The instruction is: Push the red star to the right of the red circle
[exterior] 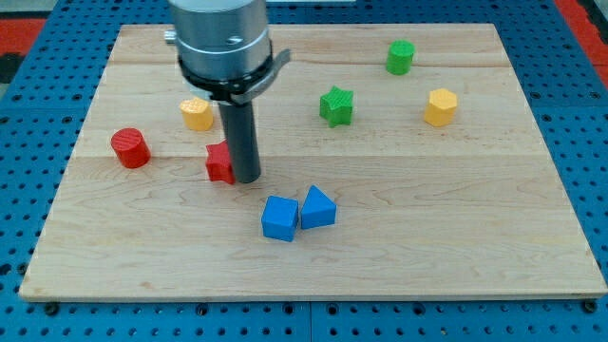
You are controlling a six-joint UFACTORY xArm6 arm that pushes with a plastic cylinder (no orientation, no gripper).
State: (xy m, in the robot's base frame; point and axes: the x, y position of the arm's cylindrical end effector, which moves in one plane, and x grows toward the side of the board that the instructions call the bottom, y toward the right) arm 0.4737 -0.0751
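Note:
The red star (218, 163) lies on the wooden board, left of centre, partly hidden by my rod. The red circle (129, 148) stands further to the view's left, about a hand's width from the star. My tip (246, 178) rests on the board right against the star's right side, touching or nearly touching it.
A yellow heart (196, 114) sits above the star, partly behind the arm. A blue cube (279, 218) and a blue triangular block (318, 207) lie below and right of my tip. A green star (335, 105), a green cylinder (400, 57) and a yellow hexagon (440, 106) are at the upper right.

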